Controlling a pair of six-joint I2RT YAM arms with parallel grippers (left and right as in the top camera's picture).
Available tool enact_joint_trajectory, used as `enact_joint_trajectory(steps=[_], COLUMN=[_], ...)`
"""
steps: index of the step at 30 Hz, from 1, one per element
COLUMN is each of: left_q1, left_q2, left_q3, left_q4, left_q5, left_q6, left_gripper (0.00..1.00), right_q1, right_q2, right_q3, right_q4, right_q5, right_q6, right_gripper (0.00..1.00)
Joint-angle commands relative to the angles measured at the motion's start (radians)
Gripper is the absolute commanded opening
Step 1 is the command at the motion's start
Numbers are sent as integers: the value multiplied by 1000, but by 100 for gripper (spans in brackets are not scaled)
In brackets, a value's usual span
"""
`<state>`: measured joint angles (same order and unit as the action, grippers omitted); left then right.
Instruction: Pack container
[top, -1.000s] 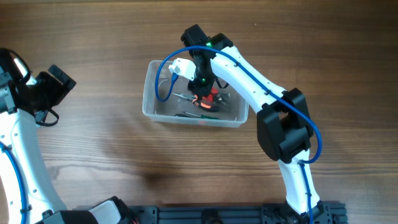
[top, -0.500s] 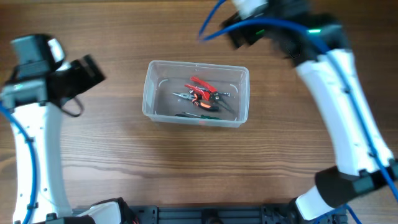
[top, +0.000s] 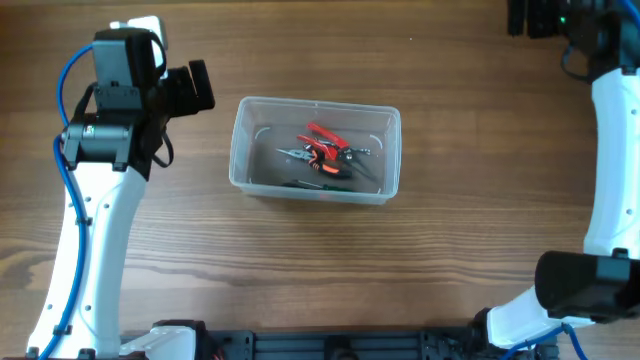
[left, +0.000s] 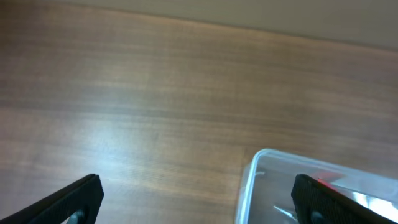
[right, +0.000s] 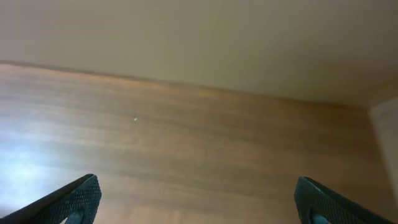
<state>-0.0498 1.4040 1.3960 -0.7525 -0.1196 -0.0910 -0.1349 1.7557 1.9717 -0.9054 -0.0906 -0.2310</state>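
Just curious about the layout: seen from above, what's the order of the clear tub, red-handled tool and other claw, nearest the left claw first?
1. Container, just right of the left claw.
2. Red-handled tool, inside the container, near its middle.
3. Right claw, far off at the top-right corner.

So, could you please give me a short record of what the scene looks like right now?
task item: container, clear, lidless, mid-table
contents: hand tools, including red-handled pliers
left arm: left gripper open, empty, near the container's left end
right arm: right gripper open, empty, far right, well clear of the container
surface: wooden table
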Motion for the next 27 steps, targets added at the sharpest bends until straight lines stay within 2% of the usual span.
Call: enact_joint_trajectory(steps=[1, 8, 12, 16, 20, 27], left_q1=[-8, -7, -7, -6, -6, -6], left_q2=[-62, -304, -478, -652, -745, -720], left_q3=[6, -90, -296, -529, -663, -671], left_q4=[-13, -61, -59, -9, 56, 33], left_q5=[-36, -66, -154, -209, -233, -245], left_q6=[4, -31, -82, -81, -77, -77], left_gripper=[100, 100, 100, 100, 100, 100], right_q1=[-23, 26, 80, 85, 85, 85], right_q2=[-132, -586, -881, -1050, -1123, -1100], right_q3=[-135, -695, -948, -1101, -1204, -1233], right_q4=[12, 174, 175, 142, 140, 134], right_q5=[-113, -113, -102, -104, -106, -106], right_q6=[21, 21, -5, 1, -4, -4], right_gripper=[100, 100, 100, 100, 100, 100])
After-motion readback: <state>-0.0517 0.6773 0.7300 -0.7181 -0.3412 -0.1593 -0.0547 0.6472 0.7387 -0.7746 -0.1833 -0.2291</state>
